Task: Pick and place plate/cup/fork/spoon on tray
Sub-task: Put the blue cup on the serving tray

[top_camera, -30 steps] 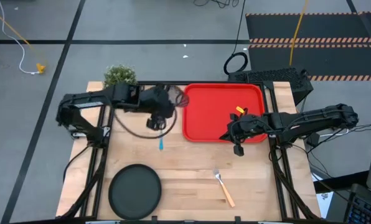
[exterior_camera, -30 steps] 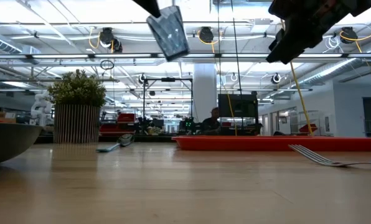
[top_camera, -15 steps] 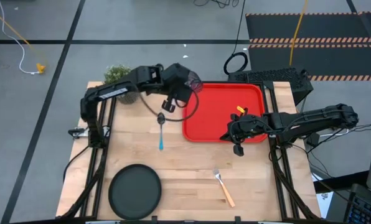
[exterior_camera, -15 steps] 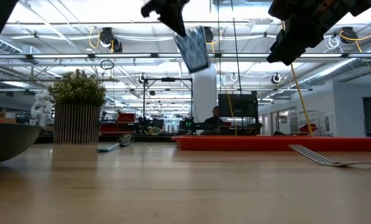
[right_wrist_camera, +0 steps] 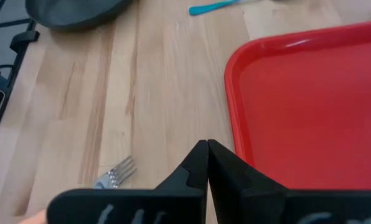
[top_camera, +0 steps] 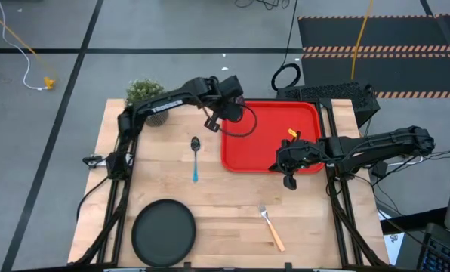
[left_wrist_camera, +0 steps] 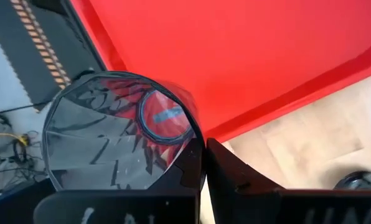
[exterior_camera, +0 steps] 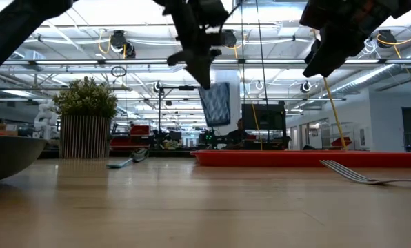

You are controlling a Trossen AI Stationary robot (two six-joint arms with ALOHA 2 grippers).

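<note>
My left gripper [top_camera: 231, 115] is shut on the dark translucent cup [exterior_camera: 216, 103] and holds it in the air over the far left corner of the red tray [top_camera: 274, 136]. My right gripper [top_camera: 287, 165] is shut and empty, above the tray's near edge. The blue-handled spoon [top_camera: 195, 157] lies flat on the table left of the tray. The black plate [top_camera: 164, 233] rests near the front left edge. The orange-handled fork [top_camera: 272, 228] lies flat at the front, right of the plate. My left gripper holds the cup by its rim wall [left_wrist_camera: 197, 144], one finger inside the cup and one finger [left_wrist_camera: 235, 177] outside. The fingers come from above, pointing down. The cup hangs below them, nearly upright and clear of the tray [left_wrist_camera: 248, 56].
A potted green plant [top_camera: 145, 94] stands at the table's far left corner. A small yellow-orange tag is on my right gripper. Bare wood lies between spoon, plate and fork.
My left gripper has carried the cup toward the table's right and far edges, from above the spoon to over the tray's far left corner, and has come down. The cup has gone from tilted to nearly upright. The spoon stays where it was.
</note>
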